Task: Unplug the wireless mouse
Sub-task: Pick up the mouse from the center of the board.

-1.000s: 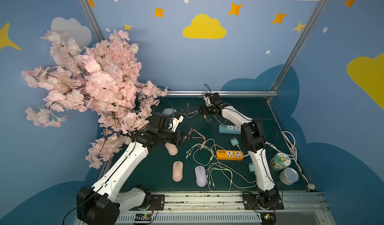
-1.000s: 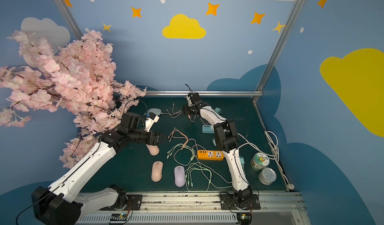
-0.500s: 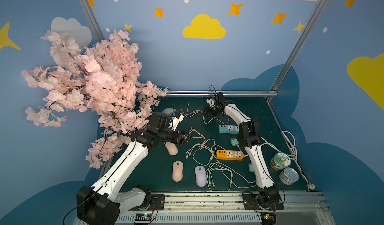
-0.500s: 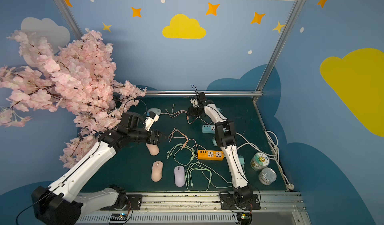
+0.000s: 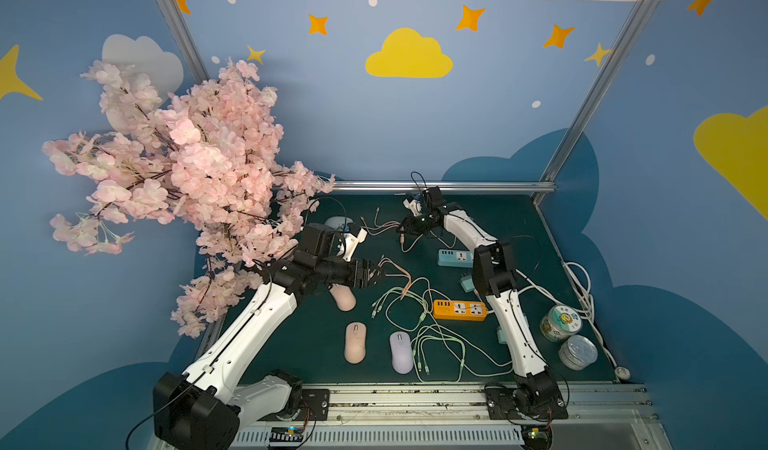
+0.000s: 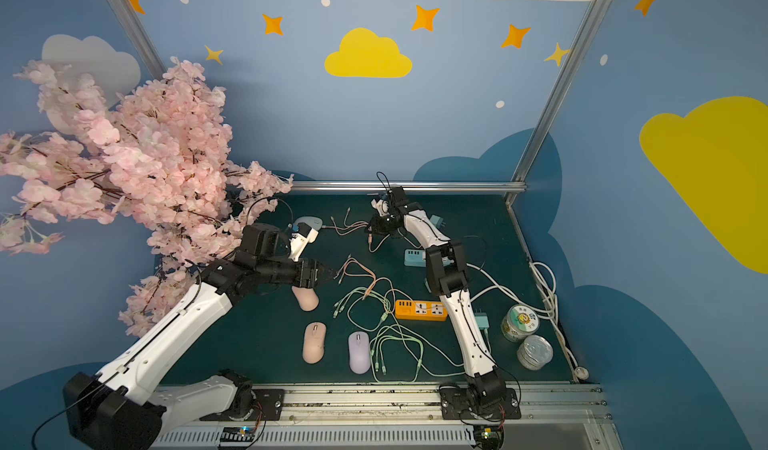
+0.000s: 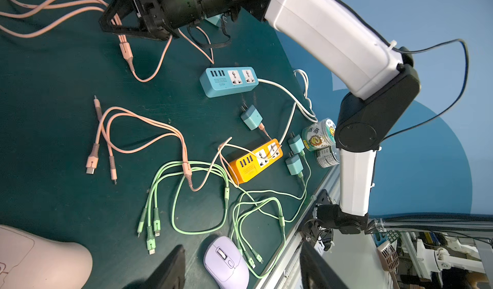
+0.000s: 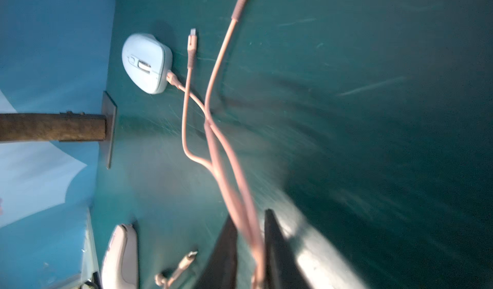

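Closure of the right gripper is the change. In both top views it stood nearer the aluminium back rail a second ago with its jaws spread. It now sits lower, just right of frame centre, jaws pressed together on the thin pink multi-head charging cable. The small pale-blue wireless mouse lies left of it, near frame centre on the dark green table mat, partly hidden behind the left arm. The left gripper has not shifted: it hovers below the blue mouse in the frame, over a beige-pink plastic mouse, well apart from the task item. In the left wrist view, the right gripper straddles the pink strands, and the left fingers stand spread with nothing between them. In the right wrist view, the black fingers pinch the pink strands. One branch runs on to a connector seated in the end of the wireless mouse, and a second, free plug head lies just beside the mouse. Judgement: the grasp is made, but the unplugging itself is not yet done. The hold is on the cord, well back from the connector, and nothing restrains the mouse, so a pull may drag the mouse across the mat instead of freeing the plug.
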Motion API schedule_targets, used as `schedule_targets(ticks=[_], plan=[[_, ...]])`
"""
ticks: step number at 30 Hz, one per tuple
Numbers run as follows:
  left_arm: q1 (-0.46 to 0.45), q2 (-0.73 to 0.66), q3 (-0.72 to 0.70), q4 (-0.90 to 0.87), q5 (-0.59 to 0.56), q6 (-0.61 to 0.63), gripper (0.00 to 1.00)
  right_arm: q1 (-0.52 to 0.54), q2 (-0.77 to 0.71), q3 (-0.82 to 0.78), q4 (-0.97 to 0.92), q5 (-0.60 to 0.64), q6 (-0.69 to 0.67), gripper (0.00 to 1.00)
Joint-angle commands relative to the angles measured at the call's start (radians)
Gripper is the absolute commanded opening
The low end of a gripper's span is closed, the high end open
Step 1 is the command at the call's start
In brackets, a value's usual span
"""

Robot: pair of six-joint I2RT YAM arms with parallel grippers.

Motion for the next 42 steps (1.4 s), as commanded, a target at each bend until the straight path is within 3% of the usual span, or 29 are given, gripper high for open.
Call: schedule_targets(ticks=[1,5,8,11,13,16,20,23,27,35,42], plan=[[-0.003,-0.031,0.011,0.044,0.047,-0.022,0.71,-0.012,-0.035,-0.019,0.048,-0.078,0.0,0.0],[-0.003,-0.023,-0.039,0.167,0.067,-0.078,0.77,-0.047,-0.272,-0.293,0.193,-0.14,0.001,0.0],[-0.006,0.023,-0.157,0.507,0.137,-0.206,0.8,-0.085,-0.461,-0.484,0.263,-0.154,0.015,0.0],[-0.022,0.126,-0.244,0.832,0.088,-0.266,0.79,-0.104,-0.57,-0.534,0.196,-0.167,-0.014,0.0],[-0.051,0.207,-0.246,0.954,0.037,-0.201,0.79,-0.11,-0.62,-0.54,0.126,-0.161,-0.05,0.0],[-0.099,0.331,-0.2,1.006,-0.047,-0.003,0.79,-0.119,-0.703,-0.574,0.074,-0.141,-0.082,0.0],[-0.08,0.487,-0.145,1.135,-0.105,0.172,0.79,-0.133,-0.793,-0.644,0.086,-0.115,-0.128,0.0],[-0.028,0.593,-0.103,1.23,-0.017,0.263,0.79,-0.136,-0.827,-0.668,0.12,-0.13,-0.117,0.0],[0.008,0.714,-0.041,1.276,0.221,0.451,0.8,-0.137,-0.845,-0.646,0.101,-0.155,-0.122,0.0],[0.021,0.857,0.167,1.046,0.282,0.695,0.8,-0.139,-0.891,-0.633,0.092,-0.178,-0.092,0.0],[0.012,0.904,0.266,0.974,0.374,0.718,0.8,-0.138,-0.956,-0.627,0.099,-0.178,-0.053,0.0]])
